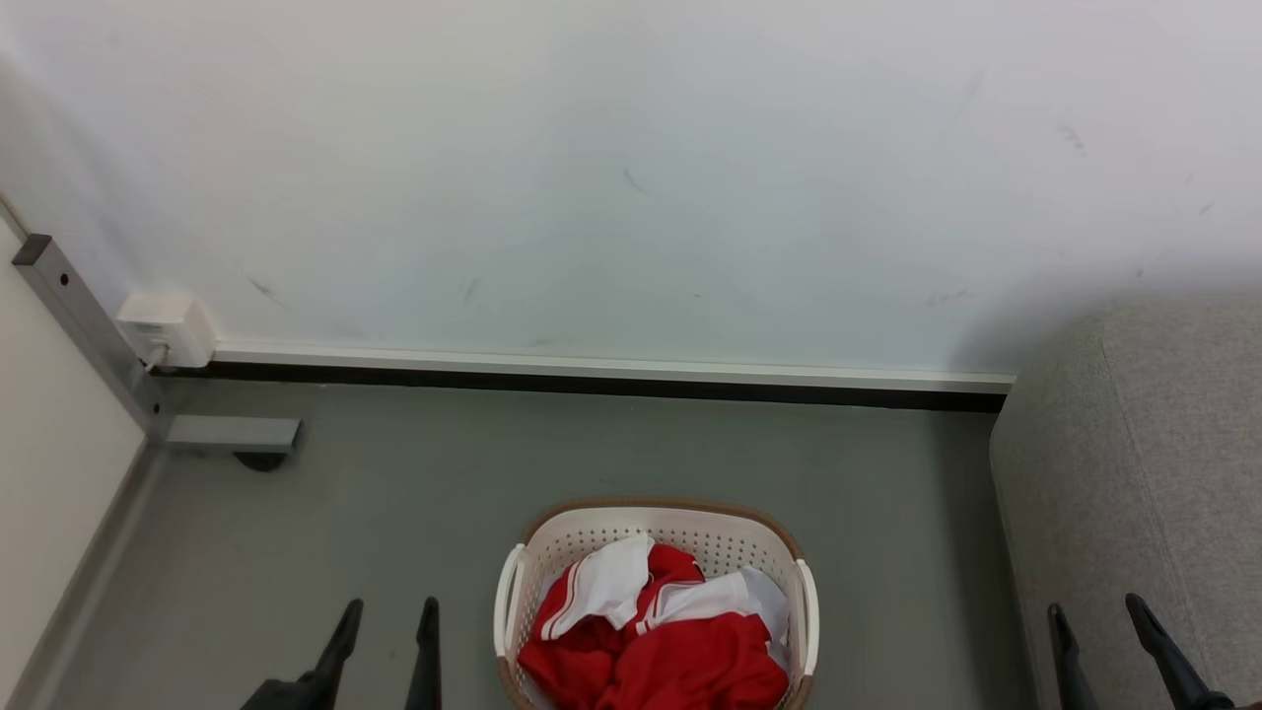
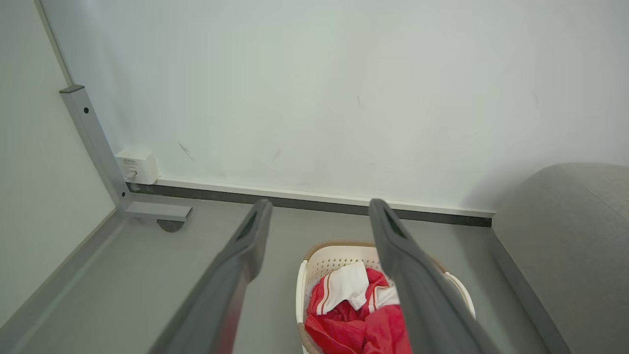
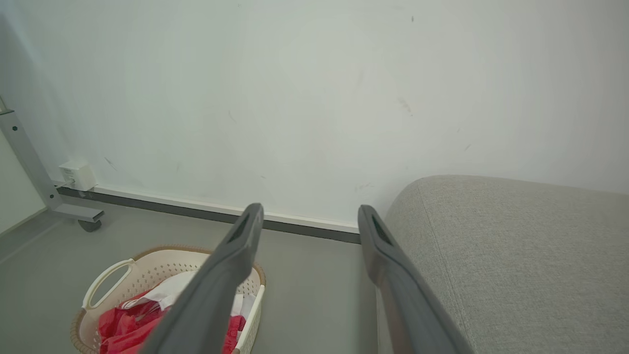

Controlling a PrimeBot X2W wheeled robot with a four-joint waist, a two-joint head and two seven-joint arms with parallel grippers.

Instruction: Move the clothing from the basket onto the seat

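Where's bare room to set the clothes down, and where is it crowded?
Free: the seat, right of the basket, top bare; the floor between basket and skirting, and between basket and seat. Crowded: the basket itself, heaped with the clothing.

**Three views, one corner**

Our head camera looks forward and steeply down from above. The basket [image 1: 690, 537] sits at its bottom edge and the wall [image 1: 631, 177] fills the top. Our left wrist camera sits lower and looks along the left gripper [image 2: 320, 201], past the basket, towards that wall. Our right wrist camera looks along the right gripper [image 3: 310, 206], hard by the seat [image 3: 516, 255], with the basket at its lower left. We find all three sharing wall, skirting [image 1: 611, 373], floor [image 1: 394, 493], basket and seat edge.
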